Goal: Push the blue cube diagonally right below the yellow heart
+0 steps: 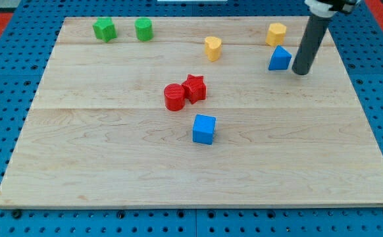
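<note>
The blue cube [204,129] lies near the middle of the wooden board, below the red blocks. The yellow heart [212,48] sits near the view's top, above and slightly right of the cube. My tip [301,72] rests on the board at the upper right, just right of a blue triangular block [280,58]. The tip is far to the upper right of the blue cube and apart from it.
A red cylinder [174,97] and a red star [194,87] touch each other just above the cube. A yellow block [276,33] sits above the blue triangular block. A green star-like block [104,29] and a green cylinder [143,29] are at the top left.
</note>
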Available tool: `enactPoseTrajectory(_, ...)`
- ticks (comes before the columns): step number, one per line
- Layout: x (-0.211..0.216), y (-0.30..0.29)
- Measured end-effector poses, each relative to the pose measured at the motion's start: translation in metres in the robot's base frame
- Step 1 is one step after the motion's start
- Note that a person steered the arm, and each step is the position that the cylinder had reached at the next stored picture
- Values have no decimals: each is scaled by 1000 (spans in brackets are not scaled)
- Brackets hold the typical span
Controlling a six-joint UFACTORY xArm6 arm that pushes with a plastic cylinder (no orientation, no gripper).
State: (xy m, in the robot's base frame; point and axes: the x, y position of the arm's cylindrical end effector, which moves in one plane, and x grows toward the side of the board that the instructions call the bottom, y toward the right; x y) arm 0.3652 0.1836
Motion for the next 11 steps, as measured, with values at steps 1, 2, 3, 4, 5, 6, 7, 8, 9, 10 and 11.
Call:
enactPoseTrajectory(1,38,-51)
enactPoseTrajectory(2,149,-82)
enactPoseTrajectory(3,201,-158)
enactPoseTrajectory(4,172,-233)
enactPoseTrajectory(5,156,-176)
enactPoseTrajectory(6,126,-86)
enactPoseTrajectory(7,105,-80)
enactPoseTrajectory(8,185,-94)
enactPoseTrajectory(9,192,-192)
enactPoseTrajectory(10,149,-182)
enactPoseTrajectory(11,109,-140)
